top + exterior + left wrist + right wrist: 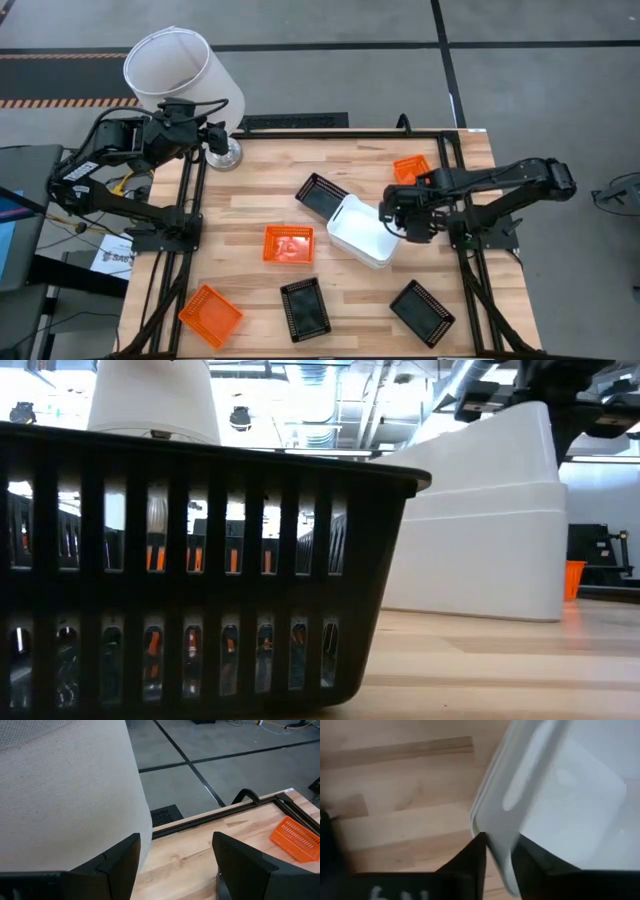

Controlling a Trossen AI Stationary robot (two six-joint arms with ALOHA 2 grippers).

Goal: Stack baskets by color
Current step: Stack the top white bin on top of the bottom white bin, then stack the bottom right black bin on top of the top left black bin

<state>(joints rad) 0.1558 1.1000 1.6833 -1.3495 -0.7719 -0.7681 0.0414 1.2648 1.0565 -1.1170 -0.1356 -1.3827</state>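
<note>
A stack of white baskets (360,236) (480,530) stands right of the table's middle, the top one nested in the one below. My right gripper (394,214) (500,846) points down over the stack's right end. Its fingers are a little apart, one inside and one outside the top basket's rim. Three black baskets (320,193) (305,308) (422,312) and three orange baskets (288,244) (210,315) (411,168) lie singly on the table. My left gripper (214,134) (172,870) hangs open at the far left corner, beside the lampshade (65,790). My right gripper comes from above, pointing down, astride the right-end rim (492,827) of the top white basket. One finger (470,865) is outside the wall and one (540,865) inside. The basket rests nested on the stack. Whether the fingers touch the rim, I cannot tell.
A big white lampshade (180,70) on a metal foot (226,155) stands at the far left corner. Black frame rails (190,220) (470,250) run along both sides of the table. A black basket (200,580) fills the front of the low view.
</note>
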